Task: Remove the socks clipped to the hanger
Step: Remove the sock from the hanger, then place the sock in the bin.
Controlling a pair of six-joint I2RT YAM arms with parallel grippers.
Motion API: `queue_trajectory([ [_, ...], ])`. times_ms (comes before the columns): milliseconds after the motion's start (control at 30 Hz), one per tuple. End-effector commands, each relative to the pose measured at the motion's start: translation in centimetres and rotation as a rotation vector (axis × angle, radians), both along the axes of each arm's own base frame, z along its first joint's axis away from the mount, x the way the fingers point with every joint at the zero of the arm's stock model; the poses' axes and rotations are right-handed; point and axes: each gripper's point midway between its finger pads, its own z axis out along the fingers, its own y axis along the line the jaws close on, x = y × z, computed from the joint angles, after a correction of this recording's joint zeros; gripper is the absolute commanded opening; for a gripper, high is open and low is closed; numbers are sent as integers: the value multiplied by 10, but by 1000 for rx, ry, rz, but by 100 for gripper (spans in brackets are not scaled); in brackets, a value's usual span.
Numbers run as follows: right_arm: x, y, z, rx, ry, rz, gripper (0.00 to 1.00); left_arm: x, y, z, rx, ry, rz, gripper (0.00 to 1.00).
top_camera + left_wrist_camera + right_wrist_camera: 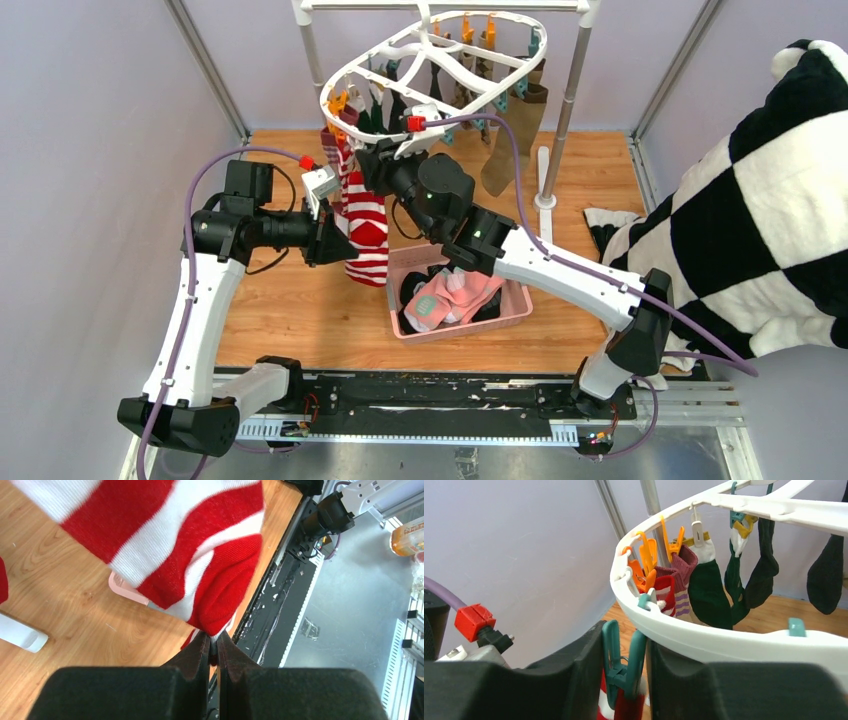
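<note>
Sock (175, 545) in left claw (213, 644).

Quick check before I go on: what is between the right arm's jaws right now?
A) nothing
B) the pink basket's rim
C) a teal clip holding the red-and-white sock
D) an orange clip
C: in the right wrist view, the right gripper has a teal clip between its jaws. The clip pinches the red-and-white striped sock just under the white hanger.

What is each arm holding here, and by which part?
Left gripper pinches the red-white striped sock by its lower end. Right gripper straddles a teal clip.
</note>
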Motion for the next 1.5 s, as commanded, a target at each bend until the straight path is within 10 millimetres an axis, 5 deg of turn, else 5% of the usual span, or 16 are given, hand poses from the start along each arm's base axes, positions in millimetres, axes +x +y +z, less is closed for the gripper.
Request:
queue_trajectory([
  [0,9,-8,19,114,-2,-1,29,-2,0,5,12,-38,-4,8],
  [167,4,-5,23,148,1,58,1,-2,2,5,21,-48,3,8],
  [300,0,-9,22,150,10,82,1,-4,3,3,27,-53,5,8],
  [333,-1,-11,18,142,19,86,6,-4,3,3,30,-58,4,8],
  [467,-13,-21,-5,116,58,114,51,-10,6,1,40,-93,0,8],
  [567,-34,-28,-24,95,75,192,67,-13,7,0,43,-108,-3,7],
  [867,-124,-7,-89,-30,62,694,78,-21,3,7,14,-136,-37,6],
  [1067,-143,7,-107,-64,15,846,79,-28,1,15,-8,-161,-50,4],
  [1200,-147,16,-107,-36,26,897,63,-31,3,14,-2,-172,-44,4],
  [1333,-147,13,-102,-19,31,884,20,-30,6,10,18,-174,-29,10],
  [1400,-147,6,-101,-20,37,863,4,-28,8,7,36,-180,-16,25],
  [1467,-147,-2,-105,-35,54,837,0,-25,11,3,57,-182,-2,59],
])
